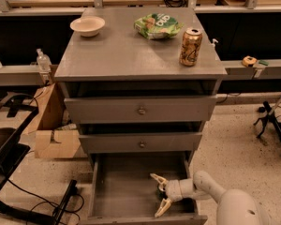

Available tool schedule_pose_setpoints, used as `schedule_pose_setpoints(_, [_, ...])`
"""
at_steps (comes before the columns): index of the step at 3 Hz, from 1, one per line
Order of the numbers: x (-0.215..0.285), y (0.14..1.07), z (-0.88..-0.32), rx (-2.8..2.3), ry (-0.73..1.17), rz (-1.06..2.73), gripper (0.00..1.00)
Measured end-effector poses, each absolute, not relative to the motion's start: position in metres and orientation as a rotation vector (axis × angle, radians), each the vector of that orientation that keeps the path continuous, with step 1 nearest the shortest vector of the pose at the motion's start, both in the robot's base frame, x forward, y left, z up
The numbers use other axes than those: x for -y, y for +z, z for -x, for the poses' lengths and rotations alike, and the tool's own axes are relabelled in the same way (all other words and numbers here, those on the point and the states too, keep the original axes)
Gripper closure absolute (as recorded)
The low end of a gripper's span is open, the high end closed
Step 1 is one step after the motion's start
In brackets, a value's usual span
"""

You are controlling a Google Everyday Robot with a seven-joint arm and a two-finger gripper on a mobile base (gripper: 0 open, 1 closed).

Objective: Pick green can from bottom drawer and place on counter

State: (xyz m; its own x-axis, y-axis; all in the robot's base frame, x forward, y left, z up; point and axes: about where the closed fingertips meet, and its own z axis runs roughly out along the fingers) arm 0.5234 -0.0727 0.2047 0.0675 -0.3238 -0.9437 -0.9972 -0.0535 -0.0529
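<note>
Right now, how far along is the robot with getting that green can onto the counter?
Done: the bottom drawer stands open. In hand: the gripper is inside it, fingers spread either side of the green can, which sits on the drawer floor. Left: grip, lift, set it on the counter.

We see the grey counter [126, 55] carrying three things, each apart from the others: a pale bowl [87, 26] near its back left corner, a flat green snack bag [157, 26] toward the back, and an upright gold can [190, 47] near the right edge. Below, the bottom drawer [126, 191] stands pulled out, and the green can [161, 190] rests on its flat floor toward the front right. The gripper [155, 195] reaches into that drawer from the right, with its fingers spread on either side of the can.
</note>
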Motion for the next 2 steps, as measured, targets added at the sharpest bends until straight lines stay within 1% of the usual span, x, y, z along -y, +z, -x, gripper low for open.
schedule_pose_setpoints(1, [0.071, 0.209, -0.522, -1.369, 1.030, 1.504, 0.00])
schedule_pose_setpoints(2, [0.069, 0.247, -0.517, -1.307, 1.075, 1.450, 0.00])
